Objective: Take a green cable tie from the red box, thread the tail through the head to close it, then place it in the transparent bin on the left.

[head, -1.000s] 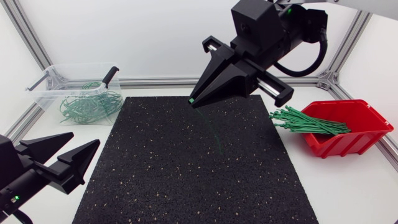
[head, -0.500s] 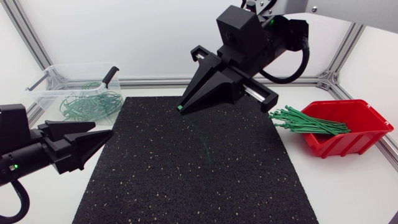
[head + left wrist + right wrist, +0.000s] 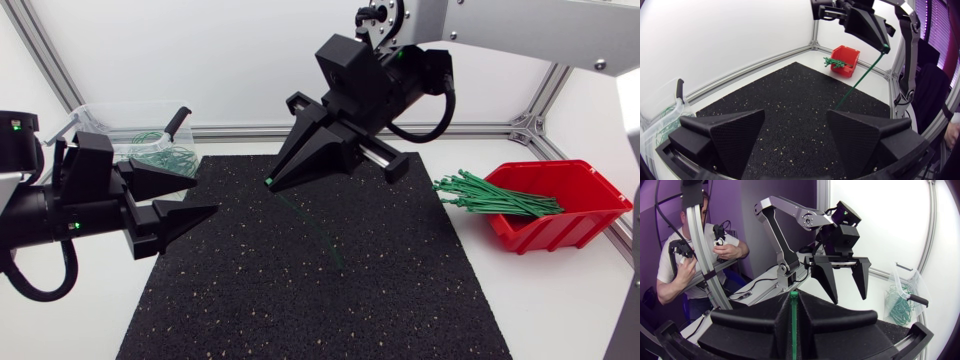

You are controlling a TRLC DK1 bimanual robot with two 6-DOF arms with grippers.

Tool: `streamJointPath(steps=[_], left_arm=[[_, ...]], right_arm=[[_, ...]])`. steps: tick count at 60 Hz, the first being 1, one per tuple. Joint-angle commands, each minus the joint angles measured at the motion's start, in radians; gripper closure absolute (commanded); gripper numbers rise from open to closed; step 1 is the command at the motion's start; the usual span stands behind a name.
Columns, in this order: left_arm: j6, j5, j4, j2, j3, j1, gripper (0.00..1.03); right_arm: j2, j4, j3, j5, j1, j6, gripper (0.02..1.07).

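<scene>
My right gripper [image 3: 270,183] hangs over the far middle of the black mat, shut on the head end of a green cable tie [image 3: 318,232]. The tie's tail slopes down toward the mat. In the right wrist view the tie [image 3: 794,314] shows as a green strip pinched between the shut fingers. My left gripper [image 3: 205,190] is open and empty over the mat's left side, pointing at the tie. In the left wrist view the tie [image 3: 862,77] hangs ahead of the open fingers. The red box [image 3: 590,215] at the right holds a bundle of green ties [image 3: 495,197]. The transparent bin [image 3: 95,125] stands at the far left.
The black speckled mat [image 3: 320,300] covers the middle of the table. Several closed green ties [image 3: 150,160] lie in the transparent bin, and a black handle [image 3: 178,120] rests on its rim. Aluminium frame rails run along the table's back edge and corners.
My left arm has moved from the near left corner and swung in toward the tie, its fingers a little narrower. The right gripper has carried the tie leftward.
</scene>
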State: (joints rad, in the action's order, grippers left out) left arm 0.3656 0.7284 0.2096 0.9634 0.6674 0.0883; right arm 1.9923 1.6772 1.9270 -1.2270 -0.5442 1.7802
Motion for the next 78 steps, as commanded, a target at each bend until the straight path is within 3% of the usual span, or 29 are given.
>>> streamJointPath(steps=[1,10,24,46,78], left_arm=[[0.091,0.045,0.022,0.055,0.064,0.021,0.18],[0.170,0.206,0.034,0.115,0.086,0.014,0.18],[0.216,0.499,-0.009,0.230,0.110,-0.073,0.18],[0.251,0.638,-0.124,0.296,0.100,-0.048,0.18],[0.236,0.683,-0.171,0.308,0.103,0.077,0.18]], right_arm=[[0.040,0.176,0.036,-0.009,-0.003,-0.019,1.01],[0.053,0.180,0.056,-0.017,-0.014,-0.031,1.01],[0.085,0.190,0.110,-0.034,-0.034,-0.062,1.01],[0.103,0.199,0.093,-0.049,-0.056,-0.056,1.01],[0.097,0.208,0.058,-0.069,-0.063,-0.034,1.01]])
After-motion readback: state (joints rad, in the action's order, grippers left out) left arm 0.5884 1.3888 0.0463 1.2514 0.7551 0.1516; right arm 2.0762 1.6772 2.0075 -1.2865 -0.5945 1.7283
